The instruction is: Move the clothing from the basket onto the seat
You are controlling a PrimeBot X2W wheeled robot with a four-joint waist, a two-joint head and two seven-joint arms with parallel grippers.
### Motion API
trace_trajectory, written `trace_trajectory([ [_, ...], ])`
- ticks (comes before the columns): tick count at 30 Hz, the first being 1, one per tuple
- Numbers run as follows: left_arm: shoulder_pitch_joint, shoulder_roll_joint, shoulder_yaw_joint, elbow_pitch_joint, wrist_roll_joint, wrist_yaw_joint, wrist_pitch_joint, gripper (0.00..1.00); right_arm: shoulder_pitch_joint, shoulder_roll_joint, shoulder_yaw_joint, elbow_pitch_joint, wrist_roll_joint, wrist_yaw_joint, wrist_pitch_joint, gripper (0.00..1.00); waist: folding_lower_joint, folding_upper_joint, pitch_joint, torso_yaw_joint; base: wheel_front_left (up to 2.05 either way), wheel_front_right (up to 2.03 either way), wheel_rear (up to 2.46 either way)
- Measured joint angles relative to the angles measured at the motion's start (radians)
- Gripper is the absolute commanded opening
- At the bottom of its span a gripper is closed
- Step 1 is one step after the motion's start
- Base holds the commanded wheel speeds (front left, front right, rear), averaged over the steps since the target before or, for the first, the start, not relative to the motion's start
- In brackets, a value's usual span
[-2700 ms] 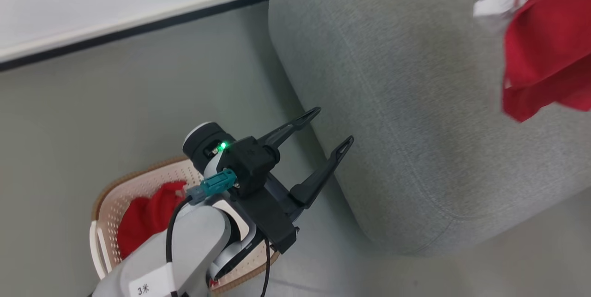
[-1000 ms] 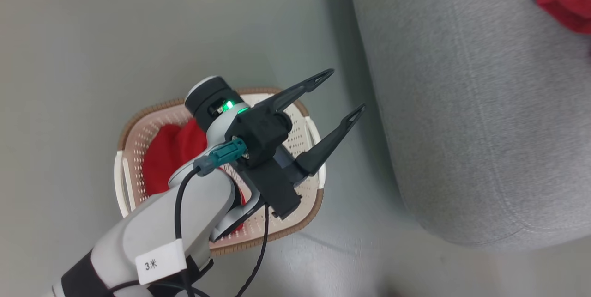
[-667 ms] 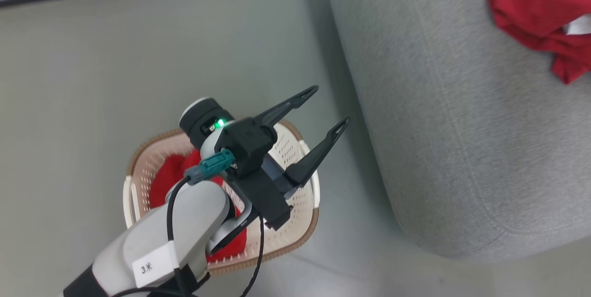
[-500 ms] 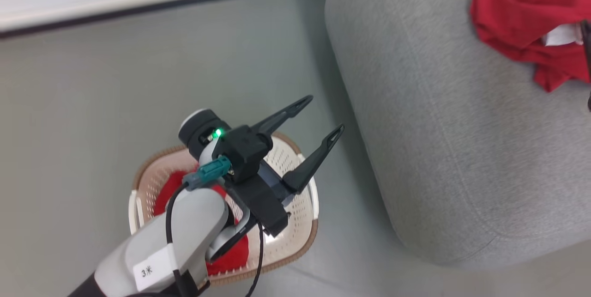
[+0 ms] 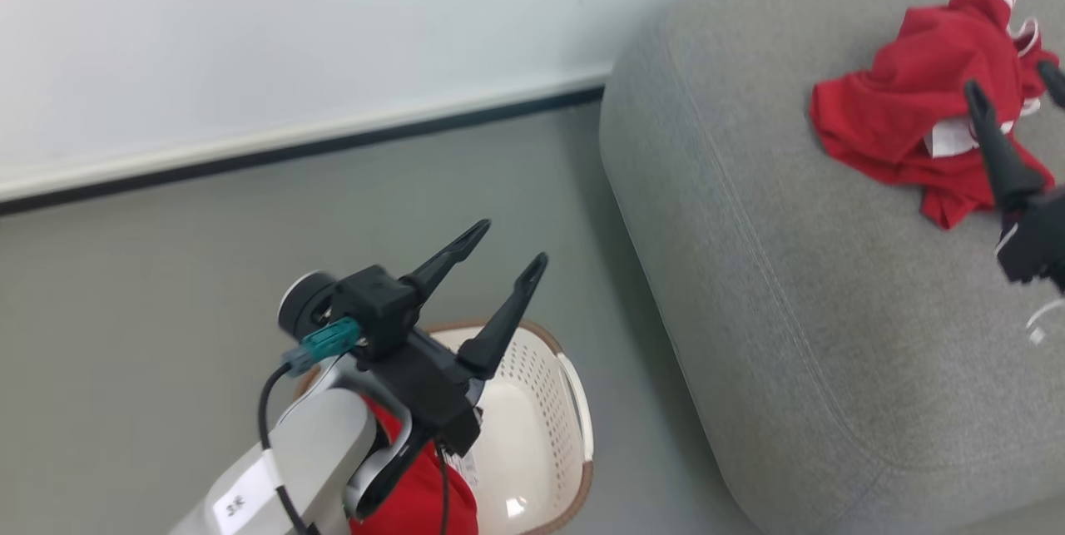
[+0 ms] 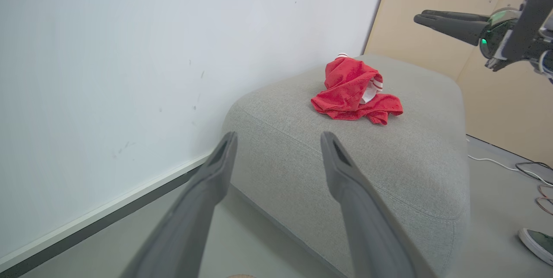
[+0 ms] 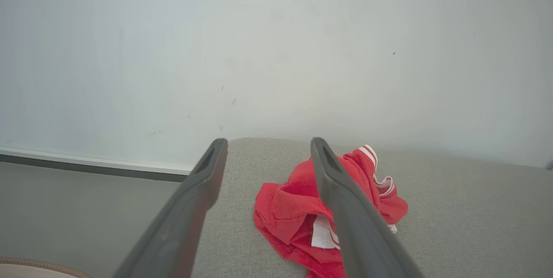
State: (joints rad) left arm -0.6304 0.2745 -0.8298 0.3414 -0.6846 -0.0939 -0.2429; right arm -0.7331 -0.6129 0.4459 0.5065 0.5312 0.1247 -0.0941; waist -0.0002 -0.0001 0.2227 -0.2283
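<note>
Clothing (image 5: 907,119) split between seat (image 5: 790,285) and basket (image 5: 574,402); both grippers released, holding nothing.
From the head we see the striped top (image 5: 882,102) crumpled on the seat and the plain piece (image 5: 416,493) in the basket, partly under our left arm; the left gripper (image 5: 512,242) is spread wide by the basket, the right gripper (image 5: 1011,81) spread in front of the top. Our left wrist looks between parted fingers at the seat and top, with the right gripper high and clear of both. Our right wrist shows parted fingers, the top beyond them, and the basket rim at the bottom left corner.

Basket (image 5: 532,410) partly behind left arm (image 5: 308,452)
</note>
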Motion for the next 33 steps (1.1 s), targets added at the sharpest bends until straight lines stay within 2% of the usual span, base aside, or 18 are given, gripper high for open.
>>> trace_trajectory([
  [5, 0.059, 0.002, 0.043, 0.023, -0.024, 0.020, -0.007, 1.00, 0.111, 0.010, -0.015, -0.063, 0.051, 0.000, -0.043, 1.00, -0.0001, 0.0000, -0.067, 0.026, 0.00, 0.00, 0.00],
  [8, 0.109, 0.018, 0.061, 0.024, -0.036, 0.053, -0.007, 1.00, 0.184, 0.029, -0.035, -0.090, 0.057, -0.001, -0.064, 1.00, 0.0000, 0.0000, -0.105, 0.047, 0.00, 0.00, 0.00],
  [16, 0.238, 0.064, 0.159, 0.006, -0.066, 0.129, -0.007, 1.00, 0.367, 0.096, -0.049, -0.200, 0.070, -0.080, -0.129, 1.00, 0.0001, 0.0000, -0.174, 0.116, 0.00, 0.00, 0.00],
  [23, 0.317, 0.076, 0.225, -0.027, -0.070, 0.170, -0.007, 1.00, 0.501, 0.131, -0.072, -0.286, 0.066, -0.155, -0.148, 1.00, 0.0001, 0.0000, -0.206, 0.171, 0.00, 0.00, 0.00],
  [28, 0.385, 0.085, 0.300, -0.054, -0.059, 0.193, -0.007, 1.00, 0.575, 0.169, -0.072, -0.326, 0.064, -0.184, -0.155, 1.00, 0.0001, 0.0000, -0.219, 0.199, 0.00, 0.00, 0.00],
  [33, 0.459, 0.090, 0.376, -0.085, -0.035, 0.210, -0.007, 1.00, 0.596, 0.221, -0.053, -0.360, 0.044, -0.192, -0.155, 1.00, 0.0001, 0.0000, -0.215, 0.208, 0.00, 0.00, 0.00],
])
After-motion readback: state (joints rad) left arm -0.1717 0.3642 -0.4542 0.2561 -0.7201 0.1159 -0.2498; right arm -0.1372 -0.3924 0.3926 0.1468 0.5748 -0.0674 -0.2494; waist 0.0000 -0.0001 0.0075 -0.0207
